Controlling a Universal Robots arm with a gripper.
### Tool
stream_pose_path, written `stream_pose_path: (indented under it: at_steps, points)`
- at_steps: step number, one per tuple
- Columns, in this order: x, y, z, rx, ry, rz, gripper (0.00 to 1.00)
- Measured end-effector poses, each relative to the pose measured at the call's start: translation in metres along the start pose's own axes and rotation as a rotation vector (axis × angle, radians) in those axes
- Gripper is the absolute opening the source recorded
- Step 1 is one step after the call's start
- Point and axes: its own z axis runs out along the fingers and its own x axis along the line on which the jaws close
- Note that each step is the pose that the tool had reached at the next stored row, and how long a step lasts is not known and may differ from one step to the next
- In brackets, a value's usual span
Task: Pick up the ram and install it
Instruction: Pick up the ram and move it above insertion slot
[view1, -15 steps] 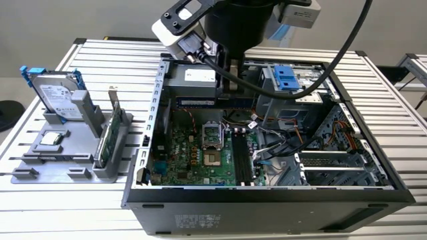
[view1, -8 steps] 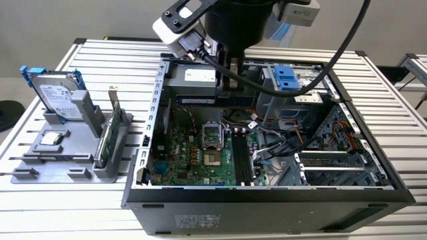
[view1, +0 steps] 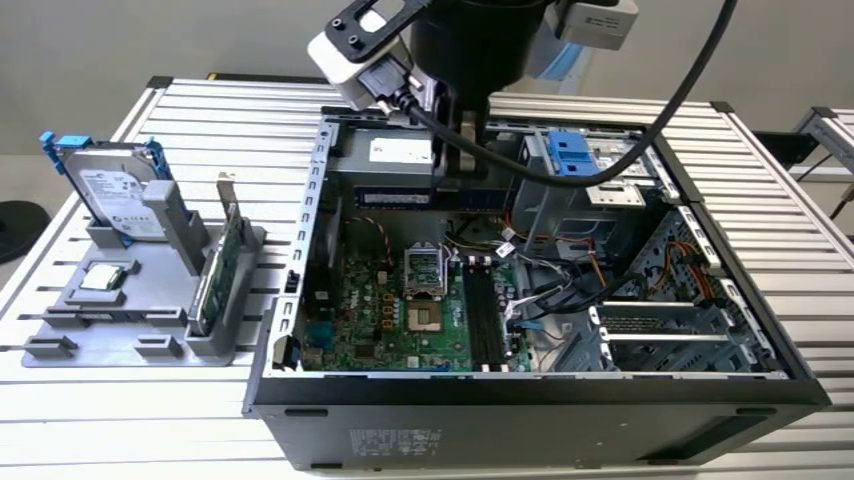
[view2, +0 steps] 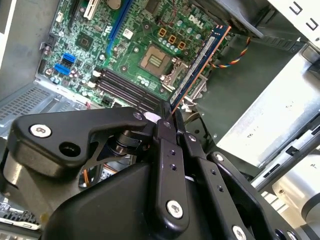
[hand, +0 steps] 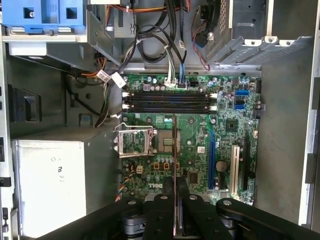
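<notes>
The ram (view1: 400, 198) is a dark blue stick with a small white label. It hangs level above the motherboard (view1: 387, 310), at the far end of the open computer case. My gripper (view1: 462, 178) is shut on the ram near its middle. In the first wrist view the ram (view2: 200, 62) (hand: 174, 145) appears edge-on, sticking out from between the black fingers (view2: 162, 137) (hand: 162, 210). The long black memory slots (hand: 170, 101) (view1: 483, 315) (view2: 125, 90) lie on the board below, apart from the ram.
The case wall (view1: 534, 385) rises round the board. Loose cables (view1: 561, 270) and a blue drive bay (view1: 574, 155) crowd the exterior view's right. The processor socket (hand: 135, 141) sits beside the slots. A grey stand (view1: 134, 320) outside holds a hard drive (view1: 114, 190) and a green card (view1: 220, 270).
</notes>
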Motion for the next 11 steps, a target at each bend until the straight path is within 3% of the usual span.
stream_pose_path:
  at_steps: [11]
  points:
    - [0.0013, 0.0003, 0.0000, 0.0000, 0.0000, 0.000, 0.00]
